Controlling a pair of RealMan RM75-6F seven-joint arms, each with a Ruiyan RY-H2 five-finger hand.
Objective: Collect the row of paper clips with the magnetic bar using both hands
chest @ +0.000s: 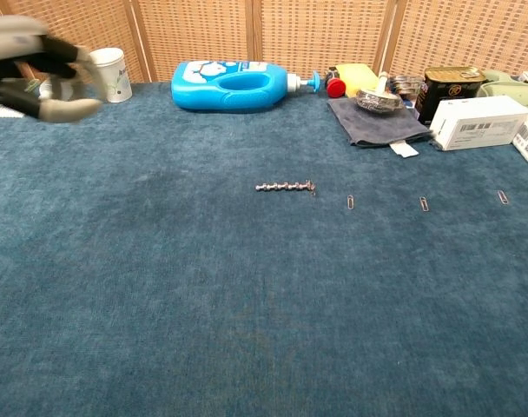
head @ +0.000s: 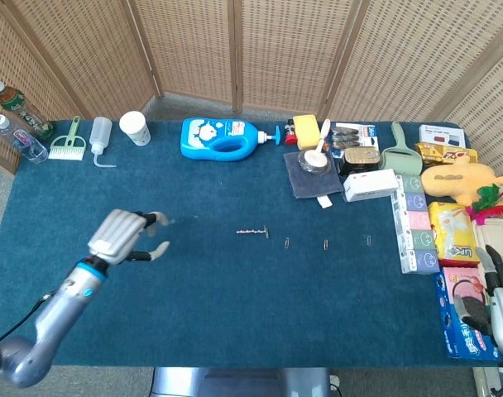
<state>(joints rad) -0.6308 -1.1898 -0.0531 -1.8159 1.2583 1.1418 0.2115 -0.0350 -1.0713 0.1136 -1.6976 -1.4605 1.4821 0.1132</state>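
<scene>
The magnetic bar (head: 253, 232) (chest: 284, 186), a short beaded metal rod, lies alone on the blue cloth near the table's middle. To its right three paper clips lie in a row (head: 286, 242) (head: 325, 245) (head: 368, 241), also visible in the chest view (chest: 351, 202) (chest: 425, 204) (chest: 503, 197). My left hand (head: 123, 236) (chest: 34, 65) hovers far left of the bar, fingers apart, holding nothing. My right hand (head: 493, 302) shows only partly at the lower right edge, over the packets, fingers spread and holding nothing.
A blue detergent bottle (head: 222, 137), white cup (head: 136, 127) and squeeze bottle (head: 101, 136) stand along the back. A grey cloth with a steel-wool scrubber, a white box (head: 371, 184) and packed snacks (head: 454, 231) crowd the right side.
</scene>
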